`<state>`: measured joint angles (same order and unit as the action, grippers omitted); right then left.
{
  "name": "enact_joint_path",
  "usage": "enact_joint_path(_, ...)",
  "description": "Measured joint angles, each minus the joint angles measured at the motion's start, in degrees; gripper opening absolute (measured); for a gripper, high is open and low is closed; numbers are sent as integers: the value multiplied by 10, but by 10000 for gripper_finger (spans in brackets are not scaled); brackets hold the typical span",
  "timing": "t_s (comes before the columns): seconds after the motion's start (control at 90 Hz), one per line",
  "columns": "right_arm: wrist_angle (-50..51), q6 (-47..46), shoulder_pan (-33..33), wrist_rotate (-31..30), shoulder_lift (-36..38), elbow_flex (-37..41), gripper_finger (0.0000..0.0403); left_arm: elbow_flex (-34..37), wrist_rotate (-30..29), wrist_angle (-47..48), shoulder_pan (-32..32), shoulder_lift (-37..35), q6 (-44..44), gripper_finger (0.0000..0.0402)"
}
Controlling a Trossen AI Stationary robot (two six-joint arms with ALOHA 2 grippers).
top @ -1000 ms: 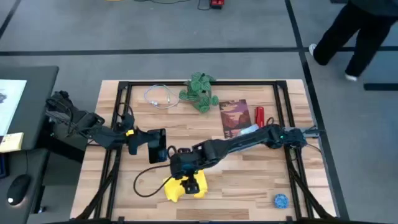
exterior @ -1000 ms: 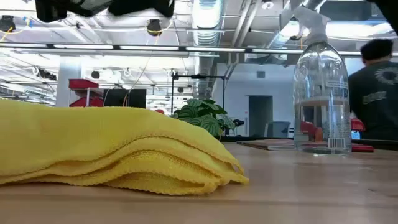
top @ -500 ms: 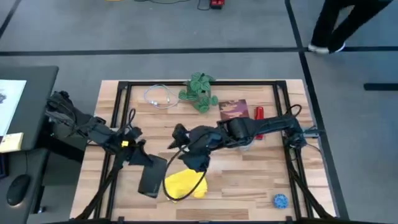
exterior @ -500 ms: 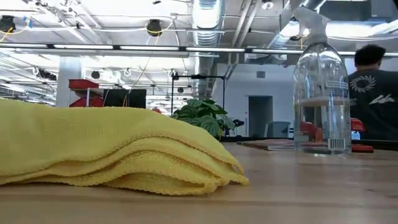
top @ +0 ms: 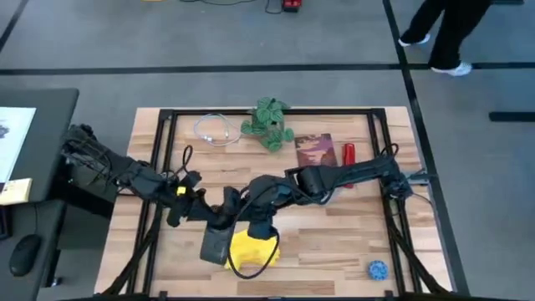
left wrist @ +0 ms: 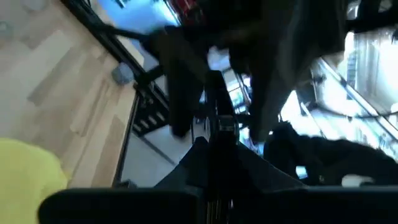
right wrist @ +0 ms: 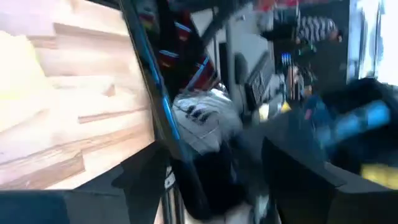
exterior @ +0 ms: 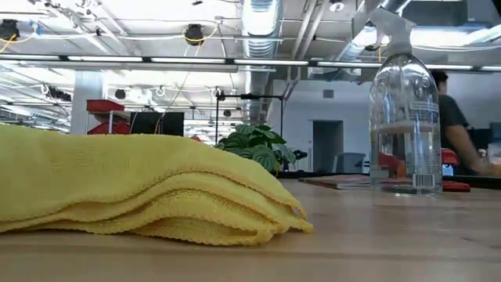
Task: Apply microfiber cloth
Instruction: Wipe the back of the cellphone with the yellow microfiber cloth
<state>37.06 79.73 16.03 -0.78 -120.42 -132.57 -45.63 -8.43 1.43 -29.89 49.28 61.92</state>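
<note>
Here, view by view:

High view, cloth: the microfiber cloth (top: 248,249) lies bunched near the front edge of the table (top: 334,251), a yellow heap with a loose loop of cable just in front of it.
High view, left gripper: the left gripper (top: 209,224) reaches in from the left and grips a black phone (top: 216,242), whose lower end touches or overlaps the cloth's left side.
High view, right gripper: the right gripper (top: 261,224) meets the left one at the phone's upper end; I cannot tell whether its fingers are parted or closed.
Low view, cloth: it fills the left half in several soft folded layers with stitched, wavy hems, a spray bottle (exterior: 403,117) well apart to the right.
Left wrist view: a yellow corner of cloth (left wrist: 28,183) shows on the wood; the phone's edge runs between this arm's dark fingers.
Right wrist view: blurred; a pale yellow patch of cloth (right wrist: 18,74), the wooden tabletop and the black frame are readable.
Handling, a judgement: light, limp and grippy, not fragile; it will likely drape and unfold when lifted.
Grasp, a judgement: pinch the thick top fold near the rear edge, through several layers, clear of the cable.
</note>
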Motion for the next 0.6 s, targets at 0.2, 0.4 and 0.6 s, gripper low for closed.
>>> enact_joint_path(0.2, -18, 16, -9, -10, -21, -1, 171, 2, 49, 17, 20, -2, -3, 11)
enact_joint_path(0.4, -29, 16, -8, -12, -27, -3, 64, 1, 59, 18, 24, -3, -6, 15)
enact_joint_path(0.6, 13, -65, -4, -28, -28, -3, 34, 1, 51, 67, 35, -7, -31, 80)
